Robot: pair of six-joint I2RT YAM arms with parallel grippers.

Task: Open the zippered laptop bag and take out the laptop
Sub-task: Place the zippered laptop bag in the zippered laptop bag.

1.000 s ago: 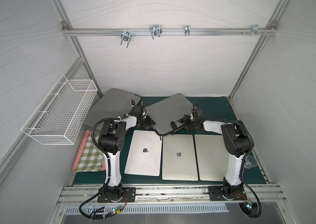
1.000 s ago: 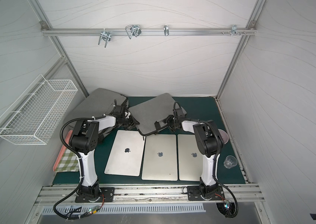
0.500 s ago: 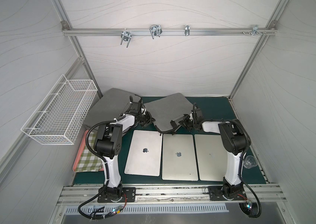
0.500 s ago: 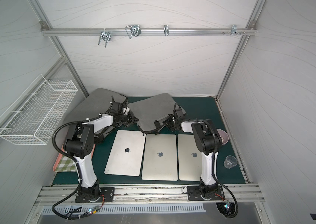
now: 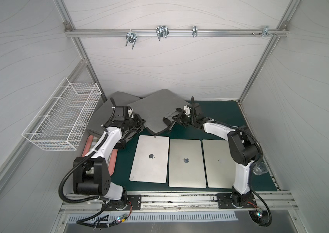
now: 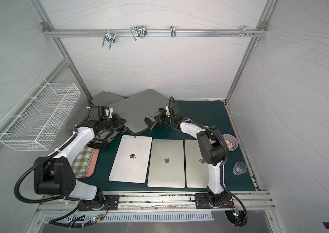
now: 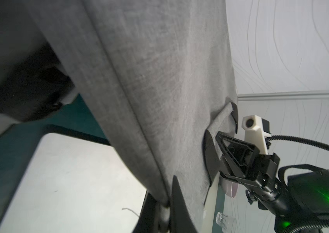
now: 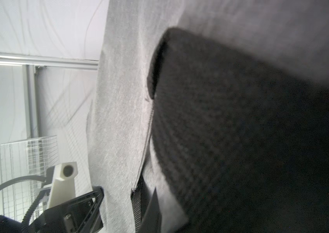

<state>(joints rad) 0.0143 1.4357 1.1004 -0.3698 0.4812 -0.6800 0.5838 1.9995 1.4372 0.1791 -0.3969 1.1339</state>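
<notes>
1. Across the back of the dark green matted table (image 5: 220, 115), both arms reach in to share one load.
2. At the back centre, the grey woven-fabric laptop bag (image 5: 155, 109) hangs tilted between the arms, and its near edge sags low over the table. Whether a laptop sits inside cannot be seen. The step looks like lifting the bag and carrying it to the left. It is best to hold both sides level with the cloth taut and lift the sag clear of whatever lies below, since limp fabric can drag.
3. A second grey fabric bag (image 5: 119, 96) lies behind it, towards the left wall.
4. Three closed silver aluminium laptops (image 5: 149, 159) lie flat side by side near the front, with smooth, hard lids. The one nearest the left arm sits just under the sagging edge.
5. The left jaws are fully closed, pinching the bag's soft side edge. In the left wrist view the cloth runs straight down into them.
6. The right jaws are closed on the opposite side, where the fabric puckers toward them.
7. Beside that pinch sits a coarse black webbing handle (image 8: 230, 131), ribbed and stiffer than the shell.
8. A fine toothed seam (image 8: 149, 129), likely the zip, runs along the handle's edge.
</notes>
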